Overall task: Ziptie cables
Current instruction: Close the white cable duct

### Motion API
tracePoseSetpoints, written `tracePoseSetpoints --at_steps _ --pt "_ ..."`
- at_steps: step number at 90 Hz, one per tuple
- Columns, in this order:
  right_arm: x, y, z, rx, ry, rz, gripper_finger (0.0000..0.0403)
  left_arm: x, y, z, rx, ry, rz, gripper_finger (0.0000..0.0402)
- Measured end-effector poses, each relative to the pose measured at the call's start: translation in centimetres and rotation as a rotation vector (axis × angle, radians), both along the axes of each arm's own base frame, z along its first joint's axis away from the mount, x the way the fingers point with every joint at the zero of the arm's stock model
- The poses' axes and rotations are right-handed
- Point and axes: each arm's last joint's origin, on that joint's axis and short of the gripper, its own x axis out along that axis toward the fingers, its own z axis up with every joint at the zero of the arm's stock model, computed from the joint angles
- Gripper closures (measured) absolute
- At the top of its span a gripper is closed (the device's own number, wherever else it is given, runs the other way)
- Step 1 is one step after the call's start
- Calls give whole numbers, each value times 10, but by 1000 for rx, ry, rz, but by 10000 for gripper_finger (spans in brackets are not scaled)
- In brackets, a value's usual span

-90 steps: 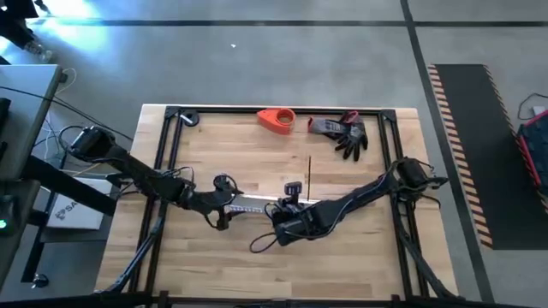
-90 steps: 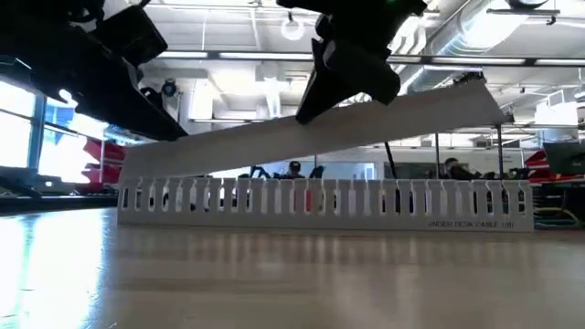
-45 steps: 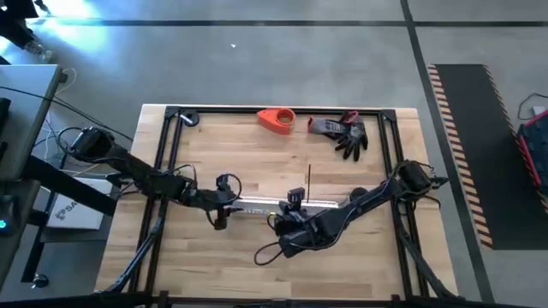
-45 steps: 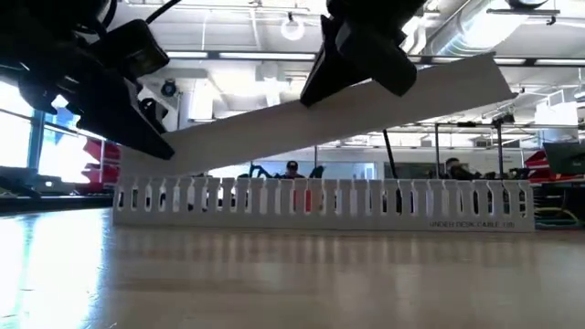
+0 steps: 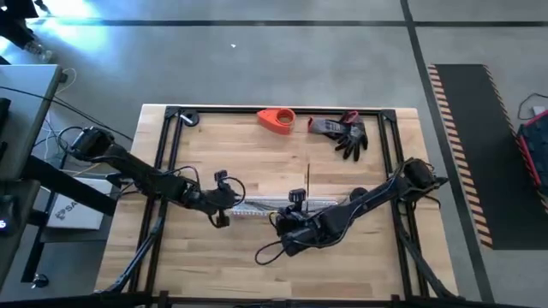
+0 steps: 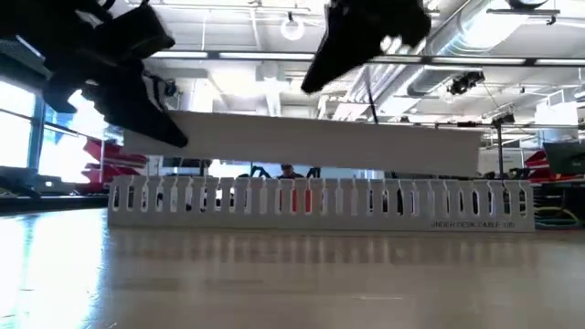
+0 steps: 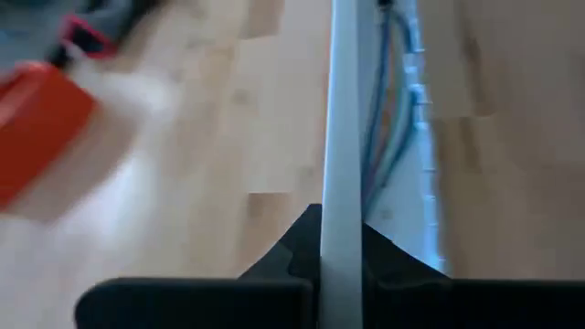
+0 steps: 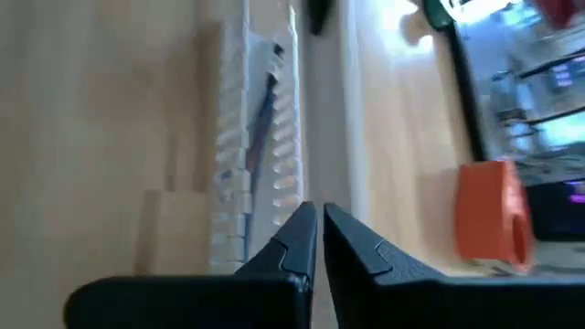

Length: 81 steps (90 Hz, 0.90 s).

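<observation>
While the bench (image 5: 248,257) carries the white slotted channel (image 6: 320,203), the flat white strip (image 6: 311,142) is held level just above it, clamped in the left gripper (image 7: 340,239) jaws. The right gripper (image 8: 320,228) jaws are nearly closed, empty. The cables (image 7: 384,137) lie inside the channel.

white slotted channel (image 6: 320,203), faint print "UNDER DESK CABLE", rest unreadable

From my station the hall looks bright: ceiling lamps (image 6: 291,27) glare overhead and sheen streaks the wooden surface (image 6: 292,274). Both wrist views are smeared, the orange object (image 7: 37,128) soft.
</observation>
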Motion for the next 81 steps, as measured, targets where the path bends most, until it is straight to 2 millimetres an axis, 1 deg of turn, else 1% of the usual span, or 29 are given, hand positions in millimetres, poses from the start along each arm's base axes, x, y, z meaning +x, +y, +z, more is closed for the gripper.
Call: tracePoseSetpoints --at_steps 7,12,18,28,38,48,54,61,70,81 --pt "-5 1 12 67 -40 12 360 1 -5 6 78 6 -50 401" --pt "-10 0 14 117 -42 13 338 2 -10 10 143 4 -94 401" --pt "-15 -4 12 186 -34 4 307 1 -17 16 213 -1 -138 401" --pt "-19 -15 2 288 -41 -3 250 -1 -30 23 312 -10 -223 401" --pt "-16 -25 -6 380 -118 38 194 -6 -41 24 411 5 -308 401" --pt "-11 -37 -7 495 -233 78 152 -10 -50 18 500 39 -364 401" --pt "-8 -46 -10 553 -272 79 136 -10 -54 15 553 47 -373 401" --pt "-8 -55 -21 626 -252 81 126 -9 -59 12 611 47 -365 401" --pt "-12 -63 -35 744 -222 84 124 -8 -64 9 675 41 -351 401" --pt "-16 -68 -50 876 -208 108 124 -6 -69 6 730 42 -361 401"
